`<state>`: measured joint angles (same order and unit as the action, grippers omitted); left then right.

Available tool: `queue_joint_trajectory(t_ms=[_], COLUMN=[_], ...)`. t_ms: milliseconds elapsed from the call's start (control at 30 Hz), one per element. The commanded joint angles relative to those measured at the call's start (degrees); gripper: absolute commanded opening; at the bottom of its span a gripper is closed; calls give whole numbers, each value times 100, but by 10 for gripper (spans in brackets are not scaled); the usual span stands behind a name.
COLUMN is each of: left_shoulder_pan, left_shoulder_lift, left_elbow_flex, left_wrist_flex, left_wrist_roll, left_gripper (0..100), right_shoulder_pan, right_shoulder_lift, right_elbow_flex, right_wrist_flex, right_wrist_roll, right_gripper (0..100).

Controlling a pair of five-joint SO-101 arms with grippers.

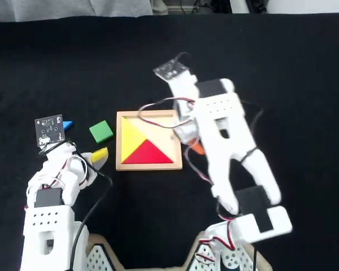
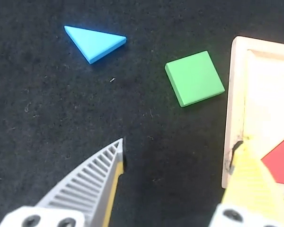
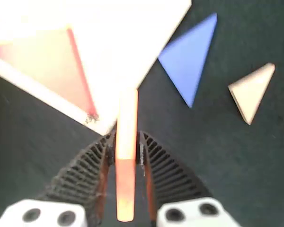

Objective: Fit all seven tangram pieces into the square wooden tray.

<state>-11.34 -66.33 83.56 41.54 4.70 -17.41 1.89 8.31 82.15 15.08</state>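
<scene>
While the right gripper (image 3: 126, 141) clamps the likely light, stiff orange piece (image 3: 127, 109) by its faces beside the tray (image 1: 149, 165), the left gripper (image 2: 179, 144) gapes.

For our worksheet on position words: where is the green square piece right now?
In the high view the green square lies just left of the wooden tray, outside it, with the light blue triangle farther left.

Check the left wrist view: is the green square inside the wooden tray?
No, the green square lies on the black cloth, outside the tray rim.
</scene>
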Motion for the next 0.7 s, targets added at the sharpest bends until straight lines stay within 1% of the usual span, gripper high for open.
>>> queue_joint_trajectory(t_ms=[0, 167, 333, 500, 667], left_shoulder_pan=[57, 57, 66, 66, 84], left_shoulder_lift=[-70, -70, -70, -70, -70], left_elbow_flex=[-48, -48, -48, -48, -48], left_wrist_flex=[-62, -62, -62, -62, -62], left_wrist_roll=[-35, -35, -35, -35, -35], left_gripper=[353, 353, 353, 353, 353], right_shoulder_pan=[-448, -440, -466, -457, -615], right_shoulder_lift=[277, 1068, 2000, 2633, 2844], right_elbow_flex=[-470, -787, -1358, -1956, -2404], right_wrist_flex=[-9, -624, -695, -686, -378], right_wrist_roll=[-791, -1591, -2154, -2251, -2259], right_gripper=[11, 11, 11, 11, 11])
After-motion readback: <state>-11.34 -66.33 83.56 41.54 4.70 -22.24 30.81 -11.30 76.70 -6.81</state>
